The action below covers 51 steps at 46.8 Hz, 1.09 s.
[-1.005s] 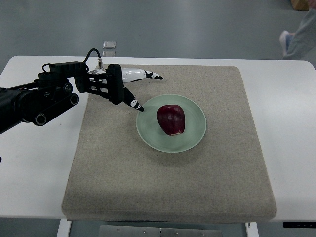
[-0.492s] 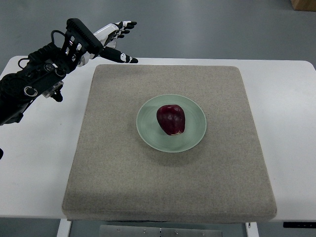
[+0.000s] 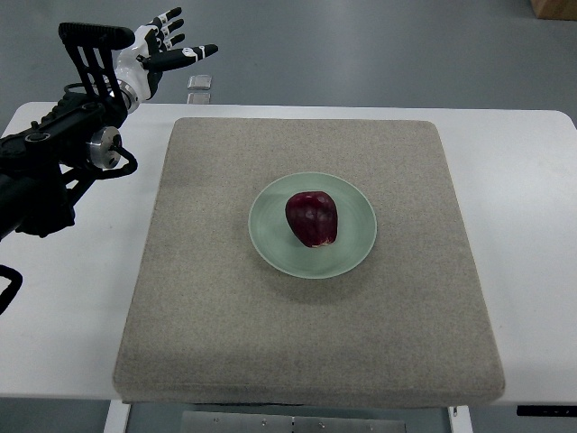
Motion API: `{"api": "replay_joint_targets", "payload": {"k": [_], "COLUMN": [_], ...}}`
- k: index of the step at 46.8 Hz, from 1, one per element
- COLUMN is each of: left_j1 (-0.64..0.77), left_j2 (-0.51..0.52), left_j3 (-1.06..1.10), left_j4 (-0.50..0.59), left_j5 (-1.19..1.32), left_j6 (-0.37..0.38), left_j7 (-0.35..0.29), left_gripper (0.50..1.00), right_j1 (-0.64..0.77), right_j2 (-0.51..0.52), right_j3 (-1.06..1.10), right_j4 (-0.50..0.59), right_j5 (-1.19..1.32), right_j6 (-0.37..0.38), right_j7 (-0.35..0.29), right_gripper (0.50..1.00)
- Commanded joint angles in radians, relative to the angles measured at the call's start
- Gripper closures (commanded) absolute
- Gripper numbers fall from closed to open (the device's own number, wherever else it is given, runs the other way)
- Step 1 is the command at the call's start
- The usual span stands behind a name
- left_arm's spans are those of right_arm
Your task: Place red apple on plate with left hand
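Note:
A dark red apple (image 3: 312, 218) rests on the pale green plate (image 3: 270, 239) near the middle of the beige mat. My left hand (image 3: 165, 50) is raised at the far left corner, beyond the table's back edge, well away from the plate. Its fingers (image 3: 189, 52) are spread and hold nothing. The black left forearm (image 3: 54, 167) comes in from the left edge. No right arm shows.
The beige mat (image 3: 306, 343) covers most of the white table (image 3: 527, 234). A small grey object (image 3: 200, 87) lies on the floor past the table's back edge, near my hand.
My left hand has drawn back from beside the plate, rising up and to the far left, past the table's back edge. The apple stays on the plate.

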Motion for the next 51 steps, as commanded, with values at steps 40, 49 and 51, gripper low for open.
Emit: {"api": "replay_joint_targets", "payload": {"k": [40,49,51], "left_j1": [0.027,0.028,0.028], "left_j2": [-0.063,-0.056,-0.056], "left_j3": [-0.136,-0.133,-0.133], "left_j4": [0.192,0.197,0.197], "left_j5": [-0.393,-0.39,-0.39], "left_j6": [-0.44,-0.449,-0.449], "left_j7": [0.0,-0.001,-0.001], "left_gripper": [0.506,0.506,0.506], "right_j1": [0.0,0.0,0.0], "right_j2": [0.0,0.0,0.0], "right_j3": [0.0,0.0,0.0], "right_j4": [0.0,0.0,0.0], "right_j5": [0.0,0.0,0.0], "right_j6": [0.0,0.0,0.0], "right_j7": [0.0,0.0,0.0], "right_gripper": [0.536,0.536,0.536]}}
